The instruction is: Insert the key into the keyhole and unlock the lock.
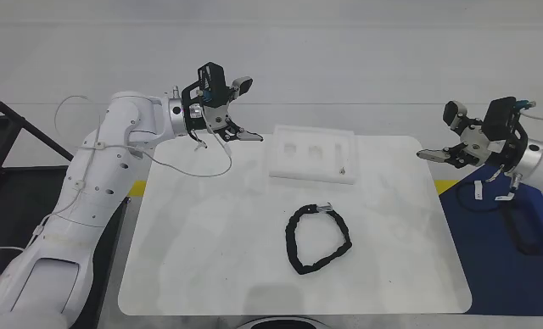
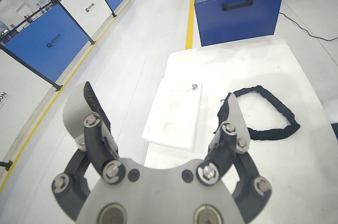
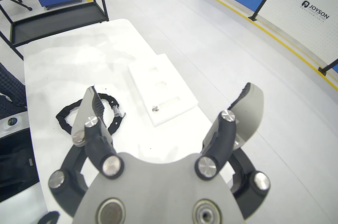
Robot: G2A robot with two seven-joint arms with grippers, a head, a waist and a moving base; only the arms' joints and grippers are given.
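The chain lock [image 1: 316, 238], a black fabric-sleeved chain closed into a loop, lay flat near the middle of the white bench [image 1: 212, 261]. Its metal lock cylinder [image 3: 116, 110] sat at the end of the loop nearest the white foam tray [image 1: 314, 164], close to the tray but not touching it. The tray rested flat along the far side of the bench, beyond the lock. The key [image 1: 342, 169], small and metallic, lay on the tray's top surface at its near right corner in the top view, just beside the narrow slot [image 1: 338, 148]. It was well apart from the lock cylinder.

The left hand [image 1: 249, 110] hung above the far left corner of the bench, short of the tray, with its fingers spread wide and nothing between them. In its own wrist view the tray, the key and part of the chain loop showed beyond the parted fingertips [image 2: 85, 89].

The right hand [image 1: 439, 132] was held off the right edge of the bench, over a blue cabinet [image 2: 237, 24], likewise released and carrying nothing. Neither hand touched the key, the tray or the lock.
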